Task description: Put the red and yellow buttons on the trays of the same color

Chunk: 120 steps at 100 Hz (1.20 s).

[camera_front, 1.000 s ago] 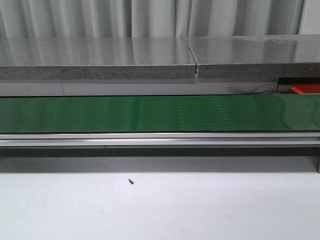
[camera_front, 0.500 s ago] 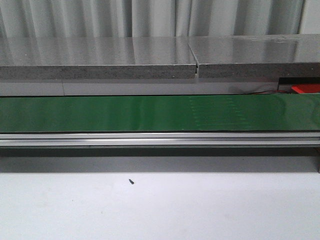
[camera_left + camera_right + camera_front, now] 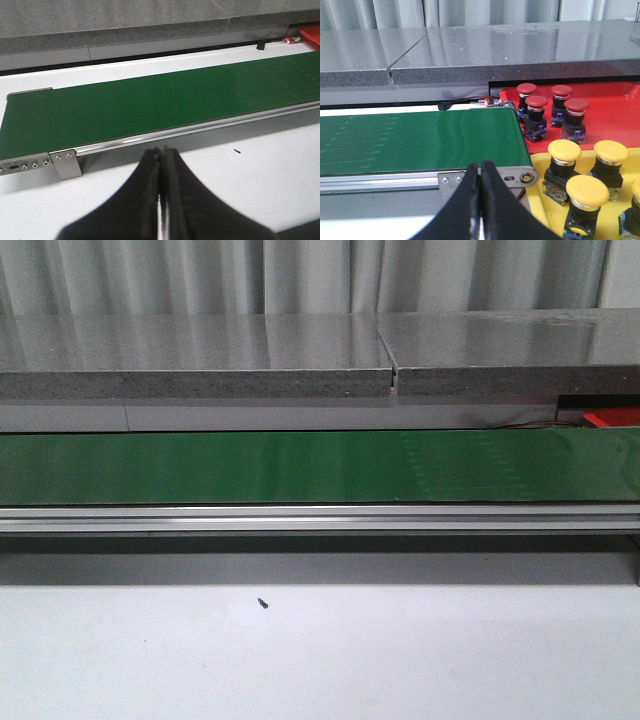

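In the right wrist view, several red buttons [image 3: 536, 103] stand on the red tray [image 3: 607, 115], and several yellow buttons [image 3: 564, 149] stand on the yellow tray [image 3: 541, 196], both just past the belt's end. My right gripper [image 3: 480, 166] is shut and empty, over the belt's end bracket. My left gripper [image 3: 161, 151] is shut and empty, above the white table in front of the green conveyor belt [image 3: 150, 107]. The belt [image 3: 320, 467] carries no buttons. In the front view only a corner of the red tray [image 3: 612, 418] shows, and neither gripper appears there.
A grey stone-like ledge [image 3: 200, 370] runs behind the belt. An aluminium rail [image 3: 320, 517] edges the belt's front. A small dark speck [image 3: 262, 603] lies on the white table. A red wire [image 3: 480, 100] runs behind the belt's end.
A faint pale pattern on the belt has shifted to the right. Nothing else differs.
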### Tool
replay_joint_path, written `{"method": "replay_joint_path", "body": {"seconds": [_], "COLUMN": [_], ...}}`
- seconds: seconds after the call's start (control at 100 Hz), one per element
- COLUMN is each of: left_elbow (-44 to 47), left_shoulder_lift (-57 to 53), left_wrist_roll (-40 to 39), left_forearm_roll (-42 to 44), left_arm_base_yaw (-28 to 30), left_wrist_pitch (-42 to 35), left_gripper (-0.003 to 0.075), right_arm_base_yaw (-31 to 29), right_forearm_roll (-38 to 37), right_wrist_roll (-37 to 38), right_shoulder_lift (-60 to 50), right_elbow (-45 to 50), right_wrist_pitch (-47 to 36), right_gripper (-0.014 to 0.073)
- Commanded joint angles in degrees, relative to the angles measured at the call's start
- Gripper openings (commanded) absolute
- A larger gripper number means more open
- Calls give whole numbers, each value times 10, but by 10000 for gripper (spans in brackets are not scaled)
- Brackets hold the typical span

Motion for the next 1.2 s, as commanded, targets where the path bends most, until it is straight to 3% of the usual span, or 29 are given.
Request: {"method": "replay_joint_path", "body": {"seconds": [0.0,0.19,0.45,0.59,0.98,1.19], "left_elbow": [-15,0,121,185,355,357], "left_shoulder_lift": [8,8,-15,-37,-131,-133], "left_wrist_roll": [0,-18,-18,-18,-66,-63], "left_forearm_roll": [-8,25,24,24,25,28], "left_arm_base_yaw": [-3,15,76,81,81,81], "left_wrist_pitch": [-44,-107,-363,-441,-519,-500], "left_gripper": [-19,-19,-19,-19,-19,-19], "right_arm_base_yaw": [-1,-1,-1,-1,-1,-1], "right_forearm_roll": [1,1,1,1,1,1], "right_wrist_roll": [-6,-6,-6,-6,-6,-6], "right_shoulder_lift": [-13,-13,-13,-13,-13,-13], "right_elbow": [-8,-8,-8,-8,-8,-8], "right_wrist_pitch": [-41,-41,-41,-41,-41,-41], "right_gripper": [-68,-68,-68,-68,-68,-68]}}
